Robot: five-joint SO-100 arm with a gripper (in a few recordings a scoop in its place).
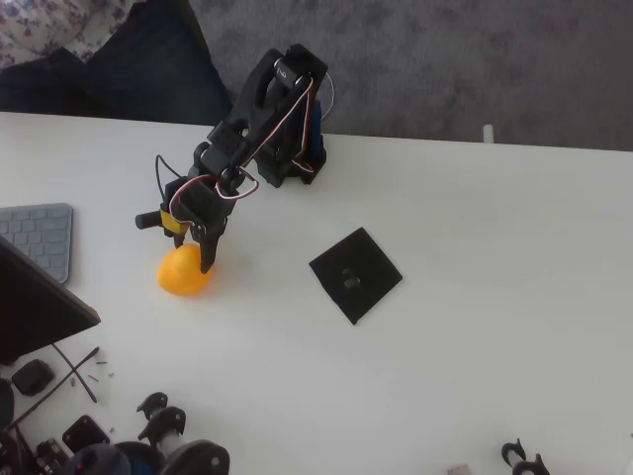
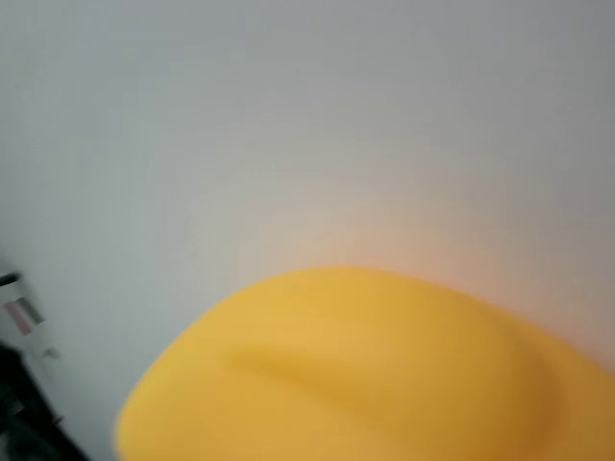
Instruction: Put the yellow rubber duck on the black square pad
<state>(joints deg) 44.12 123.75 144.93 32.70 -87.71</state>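
The yellow rubber duck (image 1: 181, 276) sits on the white table at the left in the overhead view. It is a rounded orange-yellow lump whose beak I cannot make out. My black gripper (image 1: 195, 253) hangs right over its top edge, and one dark finger (image 1: 209, 255) reaches down along the duck's right side. The other finger is hidden under the wrist, so the jaws' state is unclear. In the wrist view the duck (image 2: 365, 375) is blurred and very close, across the lower half. The black square pad (image 1: 355, 274) lies flat to the right of the duck, turned like a diamond, with a small dark round thing on it.
A grey keyboard (image 1: 40, 237) and a dark laptop corner (image 1: 35, 307) lie at the left edge. Black parts and cables (image 1: 158, 430) crowd the bottom left. The arm's base (image 1: 297, 148) stands at the table's back edge. A person in dark clothes (image 1: 148, 59) sits behind.
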